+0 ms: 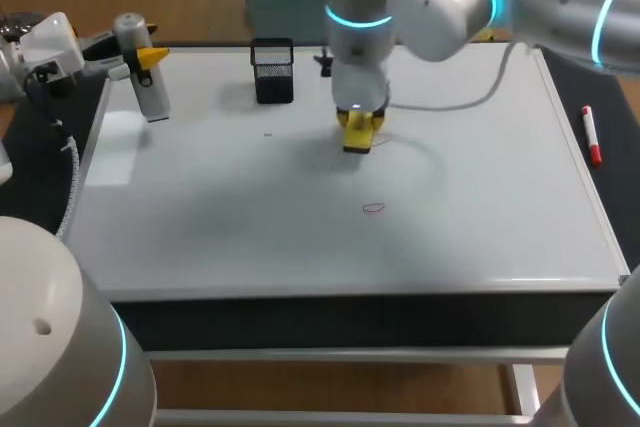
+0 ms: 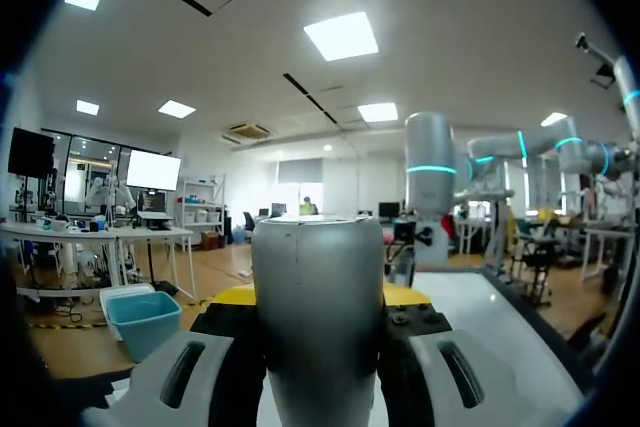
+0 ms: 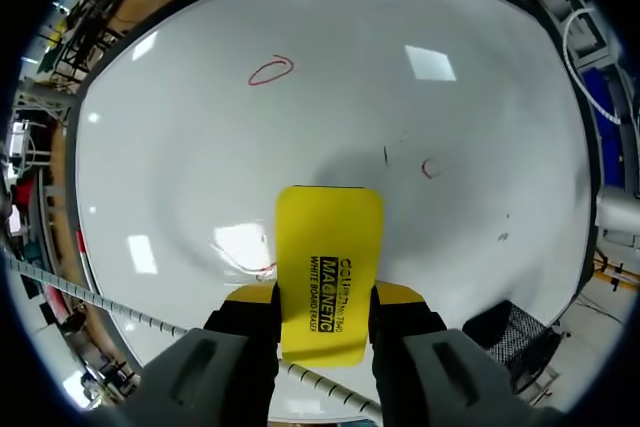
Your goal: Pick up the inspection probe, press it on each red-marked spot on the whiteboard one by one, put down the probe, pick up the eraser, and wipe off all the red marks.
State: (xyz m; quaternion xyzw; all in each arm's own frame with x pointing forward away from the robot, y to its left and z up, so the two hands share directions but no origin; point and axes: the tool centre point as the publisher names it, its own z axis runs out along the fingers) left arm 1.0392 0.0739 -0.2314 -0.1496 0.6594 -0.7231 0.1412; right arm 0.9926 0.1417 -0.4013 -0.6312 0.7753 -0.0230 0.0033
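Observation:
The yellow eraser is between the fingers of my right gripper, which is shut on it. That arm reaches past the middle of the whiteboard, and the eraser rests on or just above it. A red oval mark lies ahead of the eraser, a small red mark off to one side, and a red trace right beside it. The oval lies nearer the board's front edge. My left gripper is at the board's far left corner, shut on the grey cylindrical probe, which stands nearly upright.
A black mesh pen holder stands at the back of the board, left of my right gripper. A red marker pen lies beside the board's right edge. A white cable trails across the board behind my right arm.

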